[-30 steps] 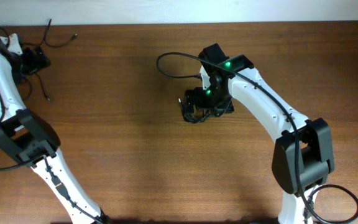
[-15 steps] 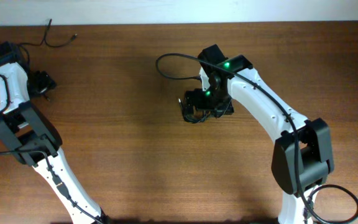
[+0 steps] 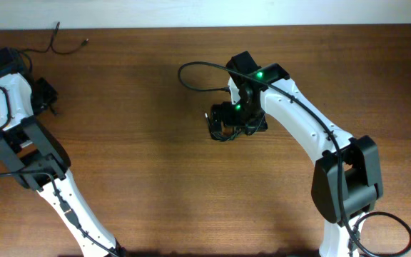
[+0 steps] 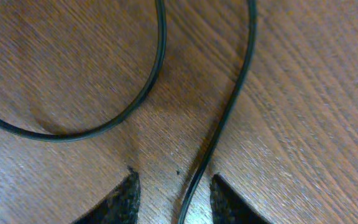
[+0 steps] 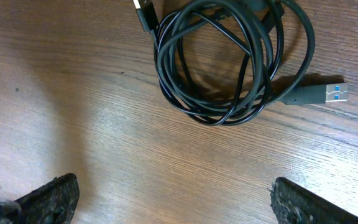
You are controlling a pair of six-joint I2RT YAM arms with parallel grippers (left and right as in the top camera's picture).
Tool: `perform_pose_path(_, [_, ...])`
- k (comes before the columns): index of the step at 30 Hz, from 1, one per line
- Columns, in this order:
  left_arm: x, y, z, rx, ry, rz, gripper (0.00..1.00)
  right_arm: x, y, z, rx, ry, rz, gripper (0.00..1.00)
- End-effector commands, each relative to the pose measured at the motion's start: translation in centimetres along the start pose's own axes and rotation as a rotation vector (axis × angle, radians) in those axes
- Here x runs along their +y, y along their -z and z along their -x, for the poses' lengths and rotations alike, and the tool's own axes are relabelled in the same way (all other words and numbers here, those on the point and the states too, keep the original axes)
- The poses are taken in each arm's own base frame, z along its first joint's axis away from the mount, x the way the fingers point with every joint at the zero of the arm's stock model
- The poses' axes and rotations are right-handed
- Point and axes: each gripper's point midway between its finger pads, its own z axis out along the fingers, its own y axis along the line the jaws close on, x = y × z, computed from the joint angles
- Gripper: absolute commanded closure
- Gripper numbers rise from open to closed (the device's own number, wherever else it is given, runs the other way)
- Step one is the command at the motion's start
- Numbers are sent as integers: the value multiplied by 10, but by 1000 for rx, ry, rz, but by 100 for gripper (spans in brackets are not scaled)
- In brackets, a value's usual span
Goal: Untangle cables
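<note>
The left gripper point(image 4: 174, 198) sits low over the table point(image 4: 309, 124), jaws part-way apart with a loose cord point(image 4: 232, 106) running between them, not pinched. A second strand point(image 4: 123, 112) curves just beside it, so the jaws should close on the one cord only. The right gripper point(image 5: 179, 202) hangs wide open, holding nothing. The coiled bundle point(image 5: 229, 68) lies just ahead of its fingertips, and a pinch near the plug point(image 5: 319, 93) looks easiest.
</note>
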Motion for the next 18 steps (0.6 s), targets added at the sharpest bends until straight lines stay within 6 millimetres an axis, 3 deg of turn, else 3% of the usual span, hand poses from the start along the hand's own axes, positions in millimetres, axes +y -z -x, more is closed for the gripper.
perform_pose_path(1, [2,-27,-16,58,4,5,79,3,-3,-3,15,10,5,1])
perform_pose_path(6, [2,-27,-14,49,4,1,87,3,-3,-3,15,10,5,1])
perform_pose_path(8, [0,-27,-11,39,5,-8,100,3,-3,-3,15,10,5,1])
perform_pose_path(10, [-12,-27,-5,19,7,-75,100,3,-3,-3,15,10,5,1])
perform_pose_path(13, [-58,-12,12,-20,-1,-331,100,3,-3,-3,15,10,5,1])
perform_pose_path(14, [-76,1,23,-43,31,-441,100,3,-3,-3,16,10,5,1])
perform_pose_path(18, [-117,45,62,-102,195,-706,100,3,-3,-3,15,10,5,1])
